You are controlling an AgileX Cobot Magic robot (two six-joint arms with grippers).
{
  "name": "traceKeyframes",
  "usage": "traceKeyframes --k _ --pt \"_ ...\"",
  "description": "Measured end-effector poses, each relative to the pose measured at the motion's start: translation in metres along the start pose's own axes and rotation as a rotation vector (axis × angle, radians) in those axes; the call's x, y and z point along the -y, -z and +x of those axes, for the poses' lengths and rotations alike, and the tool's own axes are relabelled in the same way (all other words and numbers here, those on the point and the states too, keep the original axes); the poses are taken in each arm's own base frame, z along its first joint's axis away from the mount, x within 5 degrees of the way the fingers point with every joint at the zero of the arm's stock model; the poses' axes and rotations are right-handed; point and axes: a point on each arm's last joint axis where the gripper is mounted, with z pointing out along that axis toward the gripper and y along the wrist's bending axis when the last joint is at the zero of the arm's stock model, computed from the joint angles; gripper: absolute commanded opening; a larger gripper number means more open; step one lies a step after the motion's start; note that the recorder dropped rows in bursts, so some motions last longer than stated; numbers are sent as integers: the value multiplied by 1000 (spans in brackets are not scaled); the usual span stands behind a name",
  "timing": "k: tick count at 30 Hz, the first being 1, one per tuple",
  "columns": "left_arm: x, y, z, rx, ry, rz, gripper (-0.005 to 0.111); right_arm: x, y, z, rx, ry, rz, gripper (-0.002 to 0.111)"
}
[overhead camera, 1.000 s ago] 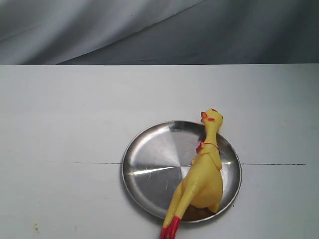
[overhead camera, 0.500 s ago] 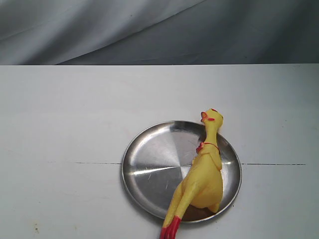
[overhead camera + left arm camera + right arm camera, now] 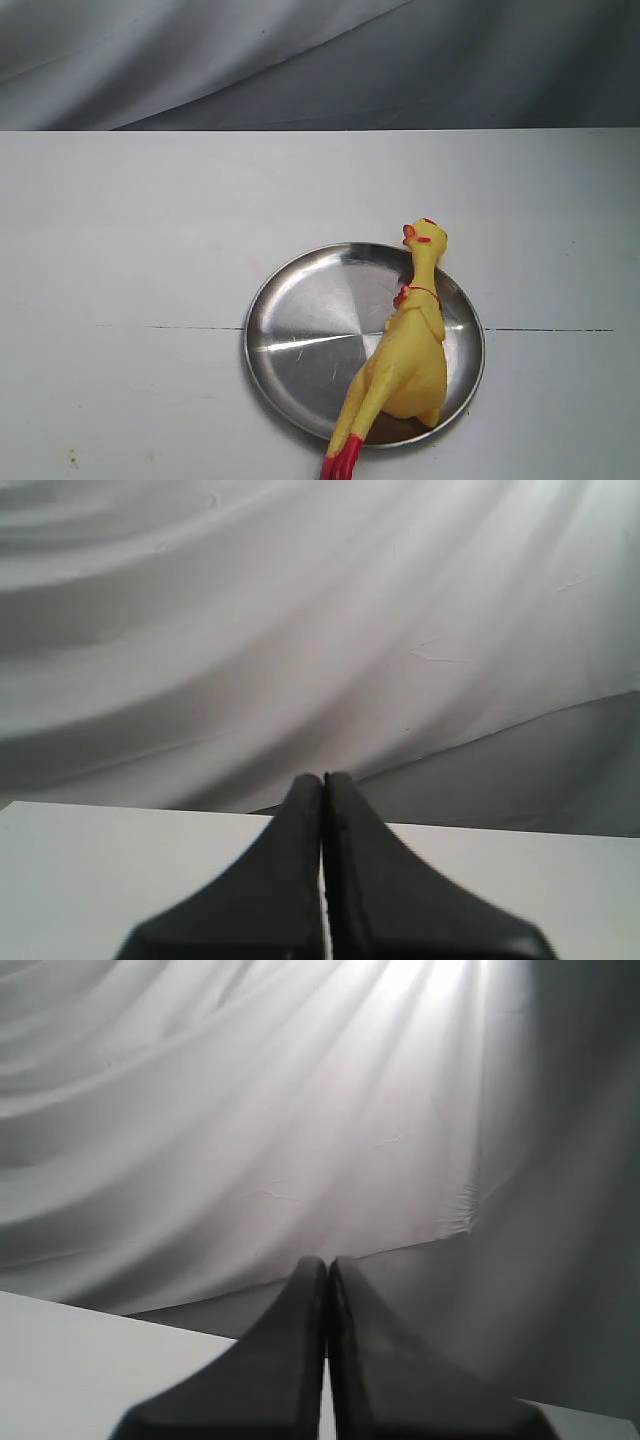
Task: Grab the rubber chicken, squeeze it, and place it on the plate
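Exterior view shows the rubber chicken (image 3: 405, 365) lying on the right half of the plate (image 3: 300, 320), in the lower centre-right of the frame. Its plump body rests on the steel. Its thin neck runs up toward the far rim, and the head with the red comb sits at that rim. Its legs cross the near rim, and the red feet reach the bottom edge of the frame, where they are partly cut off. The plate sits on a white table (image 3: 120, 250). A thin dark seam (image 3: 550, 330) crosses the table at about the plate's mid-height. Grey draped cloth (image 3: 300, 60) fills the top of the frame.

Left wrist view shows the left gripper (image 3: 322, 780) with its two dark fingers (image 3: 290, 880) pressed together and nothing between them. It is held roughly level above the white tabletop and points toward the draped cloth.

Right wrist view shows the right gripper (image 3: 327, 1262) in much the same pose. Its fingers (image 3: 285, 1360) are closed against each other and empty, and it also aims at the cloth beyond the table's edge. Neither gripper touches the chicken or the plate.
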Motion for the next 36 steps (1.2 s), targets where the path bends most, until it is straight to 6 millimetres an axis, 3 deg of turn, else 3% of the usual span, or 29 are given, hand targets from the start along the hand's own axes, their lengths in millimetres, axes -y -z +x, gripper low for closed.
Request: traceKeyframes --k 20,27,30,34,36 --pt "0 0 0 4 0 -1 0 -2 0 0 1 -20 -24 0" --pt "-12 0 3 -28 -269 -132 0 -2 0 0 1 -20 -24 0" --pt "-20 -7 16 -10 -250 -188 0 -2 0 0 1 -20 -24 0" --pt "-31 -23 72 -110 -191 -215 0 -2 0 0 1 -20 -24 0" --pt "-33 -25 90 -160 -180 -214 0 -2 0 0 1 -20 -24 0"
